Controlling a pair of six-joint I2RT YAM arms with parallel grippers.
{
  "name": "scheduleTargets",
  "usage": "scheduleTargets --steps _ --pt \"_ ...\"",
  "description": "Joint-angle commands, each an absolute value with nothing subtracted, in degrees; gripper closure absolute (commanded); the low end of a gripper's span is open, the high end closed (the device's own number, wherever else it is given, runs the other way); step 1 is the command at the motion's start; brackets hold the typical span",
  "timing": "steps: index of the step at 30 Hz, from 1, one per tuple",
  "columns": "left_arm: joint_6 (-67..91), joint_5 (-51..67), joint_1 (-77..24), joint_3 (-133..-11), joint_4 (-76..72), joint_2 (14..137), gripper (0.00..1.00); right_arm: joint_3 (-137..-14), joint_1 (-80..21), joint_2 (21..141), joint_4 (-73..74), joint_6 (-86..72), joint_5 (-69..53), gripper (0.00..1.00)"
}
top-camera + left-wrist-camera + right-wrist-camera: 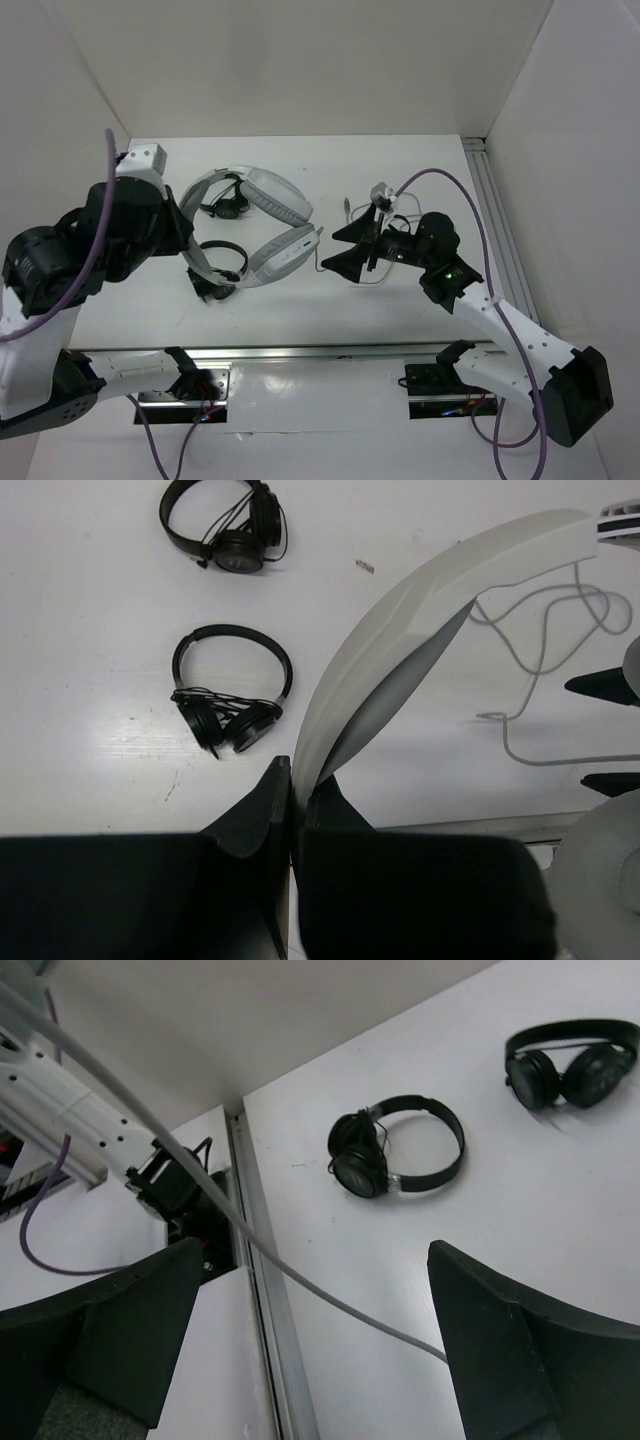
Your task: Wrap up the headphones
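The left arm (130,225) is holding the headphones (285,250) at the left of the desk (420,175). Its jaws are pressing together on the wide headband (420,610), which is rising edge-on out of them in the wrist view. The ear cups are lying toward the desk's middle, and the thin cable (350,1308) is trailing rightward from them in loose loops. The right arm (440,260) is sitting nearer that cable, its jaws standing wide apart and gripping nothing, with the cable running slantwise through the gap between them. The coming move is probably calling for closing there and carrying the cable round the headband. One black pair (230,695) and a second black pair (222,525) are lying close by the headband, where the cable could be catching
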State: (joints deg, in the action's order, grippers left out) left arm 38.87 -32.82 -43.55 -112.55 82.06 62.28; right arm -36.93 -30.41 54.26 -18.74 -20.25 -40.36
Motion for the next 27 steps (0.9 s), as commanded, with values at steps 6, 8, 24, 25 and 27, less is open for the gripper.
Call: scheduleTargets --steps 6,8,24,25,27 --pt "38.8 -30.4 -42.7 -116.7 78.2 64.7 1.0 -39.9 -34.4 57.5 -23.8 -14.5 -46.6 0.0" --pt "38.8 -30.4 -42.7 -117.9 78.2 64.7 1.0 -39.4 -35.0 59.1 -23.8 -12.9 -44.9 0.0" --pt "43.9 -33.2 -42.7 -122.3 78.2 65.8 1.0 -38.4 -36.2 82.5 -44.3 -16.4 -38.1 0.28" --pt "43.9 -34.3 -42.7 -122.9 78.2 65.8 1.0 -36.8 -36.2 83.1 -47.3 -16.4 -38.8 0.35" --pt "43.9 -35.1 -42.7 -123.5 78.2 65.8 1.0 -35.6 -36.2 84.8 -49.1 -17.3 -39.6 0.51"
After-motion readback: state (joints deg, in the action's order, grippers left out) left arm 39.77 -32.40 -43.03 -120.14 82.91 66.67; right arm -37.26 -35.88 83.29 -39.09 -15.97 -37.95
